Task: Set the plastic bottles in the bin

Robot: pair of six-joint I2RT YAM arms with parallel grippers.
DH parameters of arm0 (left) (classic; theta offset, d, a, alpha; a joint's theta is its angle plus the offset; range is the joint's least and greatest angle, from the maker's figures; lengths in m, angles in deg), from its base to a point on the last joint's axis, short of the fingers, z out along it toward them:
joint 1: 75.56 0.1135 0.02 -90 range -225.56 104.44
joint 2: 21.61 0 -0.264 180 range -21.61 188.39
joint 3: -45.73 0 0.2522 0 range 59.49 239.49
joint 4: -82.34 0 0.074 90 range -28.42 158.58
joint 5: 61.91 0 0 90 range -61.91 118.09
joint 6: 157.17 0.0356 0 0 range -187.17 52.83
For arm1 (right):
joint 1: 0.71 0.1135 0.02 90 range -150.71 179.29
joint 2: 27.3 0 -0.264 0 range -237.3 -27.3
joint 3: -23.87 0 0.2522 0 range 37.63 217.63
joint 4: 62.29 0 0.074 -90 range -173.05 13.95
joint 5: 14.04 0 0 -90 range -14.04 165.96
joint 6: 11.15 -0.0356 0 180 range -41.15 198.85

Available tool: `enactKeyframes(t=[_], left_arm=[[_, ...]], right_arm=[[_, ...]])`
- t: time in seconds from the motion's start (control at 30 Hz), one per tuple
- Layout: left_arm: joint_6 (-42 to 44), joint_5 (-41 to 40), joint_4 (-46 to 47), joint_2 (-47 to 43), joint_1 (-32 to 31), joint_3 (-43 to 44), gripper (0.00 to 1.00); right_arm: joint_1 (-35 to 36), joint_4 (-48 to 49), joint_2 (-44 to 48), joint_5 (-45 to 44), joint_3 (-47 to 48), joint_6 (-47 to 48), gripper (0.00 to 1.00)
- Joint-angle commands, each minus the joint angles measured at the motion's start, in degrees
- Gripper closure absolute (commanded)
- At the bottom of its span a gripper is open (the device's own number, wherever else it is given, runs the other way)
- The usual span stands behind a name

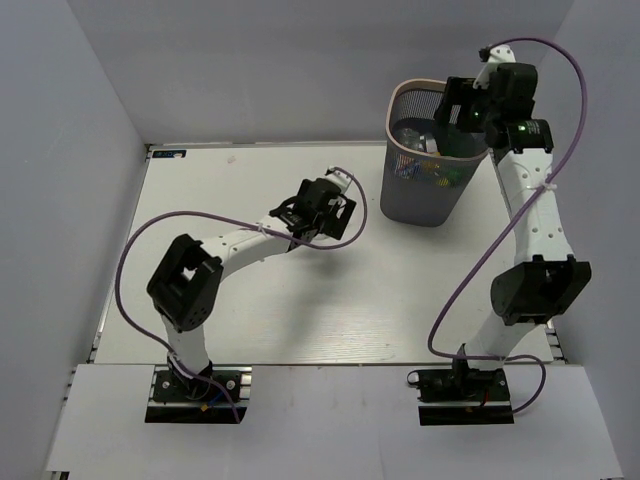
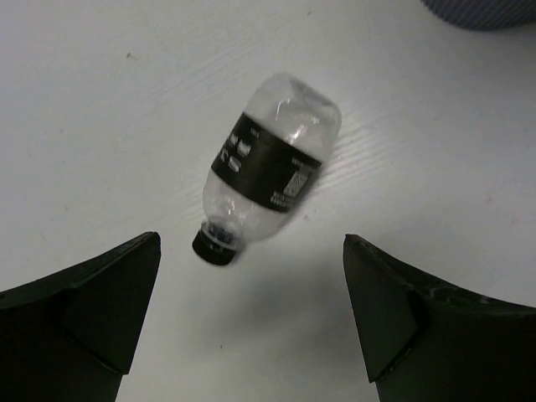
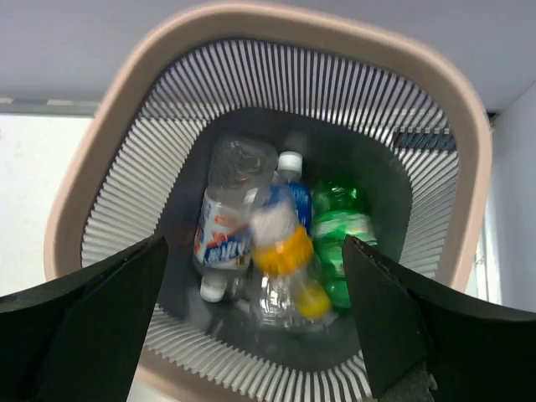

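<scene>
We see the black-label bottle [image 2: 268, 172] lying on the table [image 2: 100, 100] under the open left hand [image 2: 251, 247], probably light, slick, squashy, so grab across the label; right hand [image 3: 255, 243] open over the bin [image 1: 420, 195] with other bottles [image 3: 226, 226] inside.

Black-label bottle [image 2: 270, 167]: clear glossy plastic, matt label. Tabletop [image 2: 100, 100]: matt, faint wood-like grain. Bin [image 3: 276, 21]: smooth beige plastic-looking rim, ribbed mesh walls.

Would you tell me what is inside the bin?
In the bin: a white-labelled bottle, a blue-labelled bottle, a green bottle and a blurred yellow-banded bottle. Anything beneath them is hidden.
</scene>
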Motion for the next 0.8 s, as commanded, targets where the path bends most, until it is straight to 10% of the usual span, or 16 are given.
enactKeyframes(t=[0.0, 0.47, 0.6, 0.7, 0.77], left_arm=[[3.26, 1.88, -0.31, 2.96, 0.62, 5.69, 0.00], [5.11, 5.40, -0.84, 17.11, 3.60, 14.65, 0.00], [5.11, 8.21, -3.30, 20.28, 4.13, 18.70, 0.21], [4.58, 10.05, -2.00, 18.71, 4.13, 17.23, 0.56], [4.06, 10.67, 1.42, 13.01, 4.13, 14.24, 0.56]], right_arm=[[-3.22, -1.42, 5.01, 8.93, -2.18, -1.96, 0.10], [-12.64, 5.18, 28.92, 24.85, -33.81, -2.23, 0.10], [-13.69, 5.88, 36.38, 29.15, -43.85, 0.67, 0.14], [-14.40, 7.10, 39.99, 31.96, -50.44, 2.78, 0.22], [-14.49, 7.55, 42.46, 34.78, -54.22, 5.68, 0.37]])
